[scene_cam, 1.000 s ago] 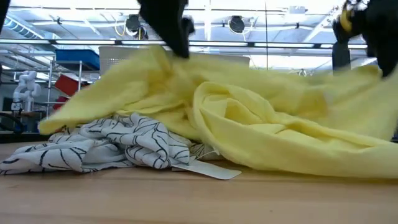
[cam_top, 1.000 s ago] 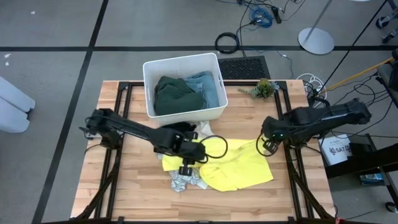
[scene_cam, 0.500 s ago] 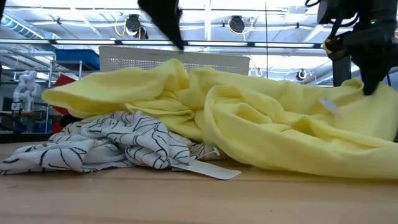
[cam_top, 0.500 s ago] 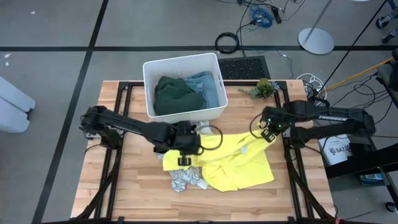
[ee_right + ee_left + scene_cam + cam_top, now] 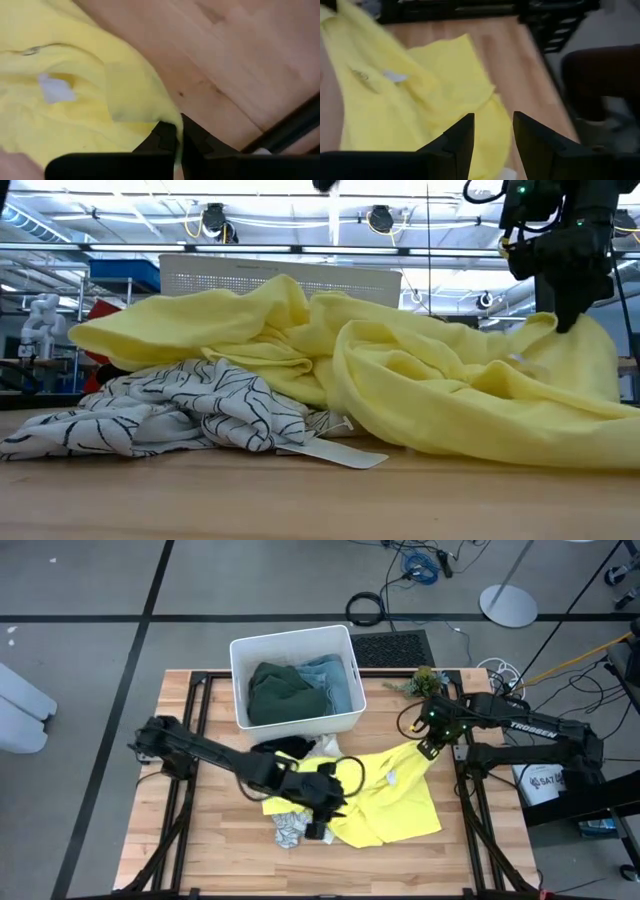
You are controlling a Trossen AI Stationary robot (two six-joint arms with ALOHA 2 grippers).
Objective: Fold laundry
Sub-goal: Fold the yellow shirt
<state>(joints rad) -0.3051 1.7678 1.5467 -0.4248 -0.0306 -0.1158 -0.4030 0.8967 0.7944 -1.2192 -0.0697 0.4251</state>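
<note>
From above, my right gripper (image 5: 432, 747) pinched the yellow garment (image 5: 392, 802) at its two o'clock corner, mid-table, while my left gripper (image 5: 322, 823) hung parted and empty above the garment's middle. At table height the patterned garment (image 5: 170, 415) lay under it. I judged spreading was underway; next my left needed a corner

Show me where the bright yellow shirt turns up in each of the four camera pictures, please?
High view: the yellow shirt lies on the table's front half, right of centre.
Low view: it fills the middle and right, draped over the patterned white cloth.
Left wrist view: it spreads beyond the open left gripper.
Right wrist view: its corner is pinched in the right gripper.
Shared landmark: the shirt's small white neck label, also seen from above.
</note>
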